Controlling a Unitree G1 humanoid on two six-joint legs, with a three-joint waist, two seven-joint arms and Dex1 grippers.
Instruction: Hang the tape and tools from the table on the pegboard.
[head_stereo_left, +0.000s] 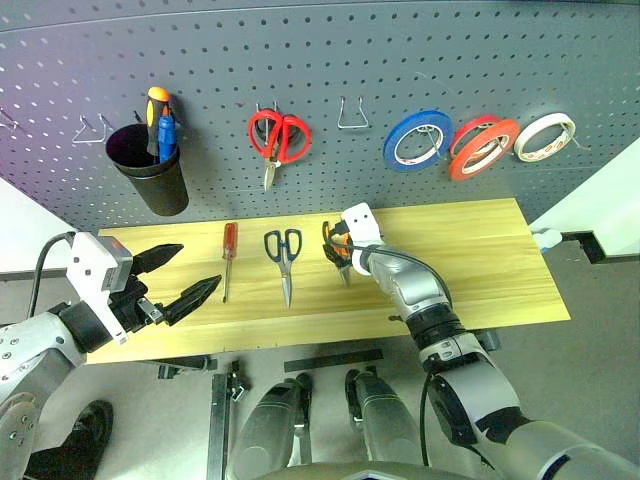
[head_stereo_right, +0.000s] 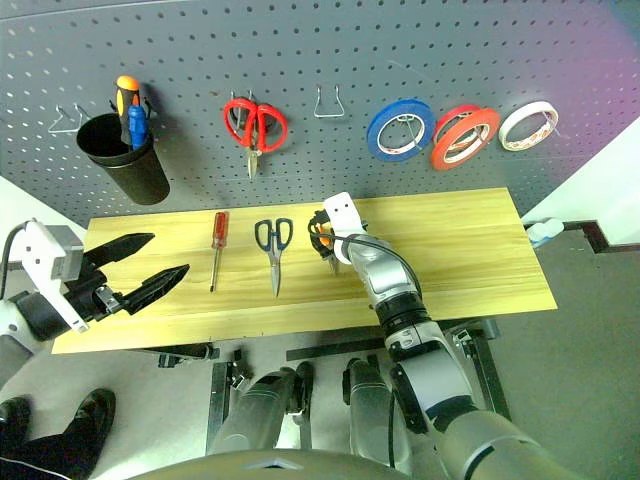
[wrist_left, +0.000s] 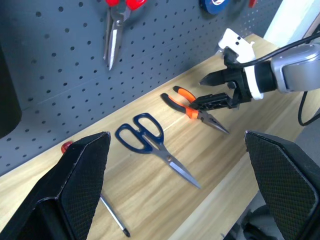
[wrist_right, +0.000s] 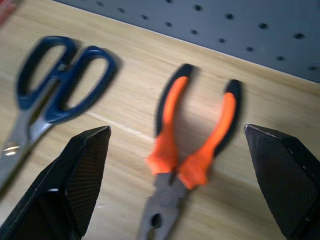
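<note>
The orange-and-black pliers (wrist_right: 192, 150) lie on the light wood table (head_stereo_left: 480, 260). My right gripper (wrist_right: 177, 129) hovers just over them, open, one finger on either side of the handles; it holds nothing. Left of the pliers lie the dark blue scissors (head_stereo_left: 284, 255), and further left the red-handled screwdriver (head_stereo_left: 229, 258). My left gripper (head_stereo_left: 198, 267) is open and empty above the table's left end. The red-orange tape (head_stereo_left: 482, 145) hangs on the grey pegboard (head_stereo_left: 320, 60).
On the pegboard hang a black cup (head_stereo_left: 150, 175) with orange and blue screwdrivers, red scissors (head_stereo_left: 279, 137), a blue roll (head_stereo_left: 417, 140) and a white roll (head_stereo_left: 545, 137). A bare wire hook (head_stereo_left: 352, 115) sits between the red scissors and the blue roll.
</note>
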